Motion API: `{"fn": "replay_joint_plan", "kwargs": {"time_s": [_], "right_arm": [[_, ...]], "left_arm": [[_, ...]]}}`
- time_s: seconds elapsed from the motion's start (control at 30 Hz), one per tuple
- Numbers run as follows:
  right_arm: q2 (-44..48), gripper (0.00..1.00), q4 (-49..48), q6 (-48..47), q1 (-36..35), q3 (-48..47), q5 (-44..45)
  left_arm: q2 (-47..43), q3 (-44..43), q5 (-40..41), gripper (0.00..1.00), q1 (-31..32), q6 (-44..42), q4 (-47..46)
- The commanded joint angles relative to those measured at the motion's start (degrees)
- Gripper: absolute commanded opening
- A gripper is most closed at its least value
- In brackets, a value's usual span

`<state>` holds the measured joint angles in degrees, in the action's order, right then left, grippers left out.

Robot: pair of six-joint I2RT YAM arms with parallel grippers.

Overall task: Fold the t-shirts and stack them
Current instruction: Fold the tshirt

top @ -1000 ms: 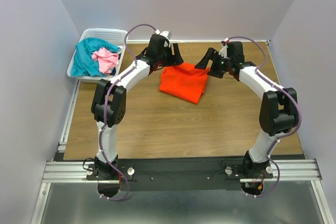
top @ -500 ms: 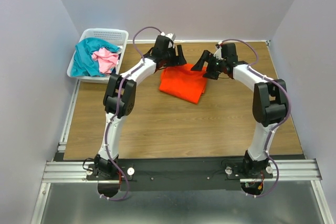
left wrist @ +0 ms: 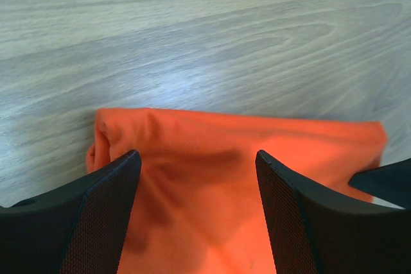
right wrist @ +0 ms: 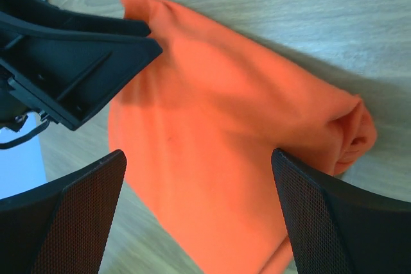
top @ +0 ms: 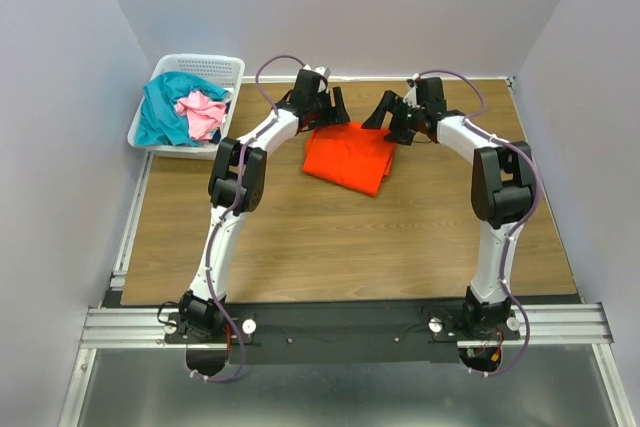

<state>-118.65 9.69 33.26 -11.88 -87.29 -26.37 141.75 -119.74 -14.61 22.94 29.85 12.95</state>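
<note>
An orange t-shirt (top: pixel 349 158) lies folded into a compact rectangle on the wooden table, toward the back. My left gripper (top: pixel 334 108) hovers over its far left corner, open, with the orange cloth (left wrist: pixel 237 178) showing between its fingers and nothing gripped; the gripper's midpoint is (left wrist: pixel 197 154). At the shirt's far right corner my right gripper (top: pixel 386 113) also stands wide open above the orange fabric (right wrist: pixel 218 126), its midpoint (right wrist: pixel 198 153). A teal t-shirt (top: pixel 160 109) and a pink t-shirt (top: pixel 203 113) lie crumpled in the basket.
The white slatted basket (top: pixel 205 66) sits at the table's back left corner, against the wall. In the right wrist view the left gripper's black finger (right wrist: pixel 83 62) is close by, at the shirt's other far corner. Grey walls enclose the table on three sides.
Both arms have stretched further toward the back, elbows drawn in. The right gripper has shifted a little left along the shirt's far edge. The shirt lies the same and both grippers stay open.
</note>
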Motion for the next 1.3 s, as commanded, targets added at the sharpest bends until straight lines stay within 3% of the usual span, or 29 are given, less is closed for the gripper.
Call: {"fn": "replay_joint_plan", "kwargs": {"time_s": [0.0,0.43,0.7,1.0,1.27], "right_arm": [[-3.5,1.0,-0.6,-1.1,0.5,-2.7,2.9],[-10.7,1.0,-0.6,0.0,1.5,-2.5,5.7],[-7.6,1.0,-0.5,-0.3,1.9,-0.1,5.4],[-3.3,1.0,-0.3,0.1,2.0,-3.8,0.5],[-8.0,1.0,-0.3,0.8,2.1,-8.7,-1.7]], "left_arm": [[2.4,-2.3,-0.2,0.8,-0.4,-0.1,1.6],[2.1,4.0,-0.9,0.8,-0.4,0.5,1.1],[-9.1,20.4,2.2,0.8,-0.4,1.4,-4.8],[-14.8,16.8,4.2,0.8,-0.4,-0.2,-3.0],[-9.3,11.4,2.1,0.8,-0.4,-0.3,-1.8]]}}
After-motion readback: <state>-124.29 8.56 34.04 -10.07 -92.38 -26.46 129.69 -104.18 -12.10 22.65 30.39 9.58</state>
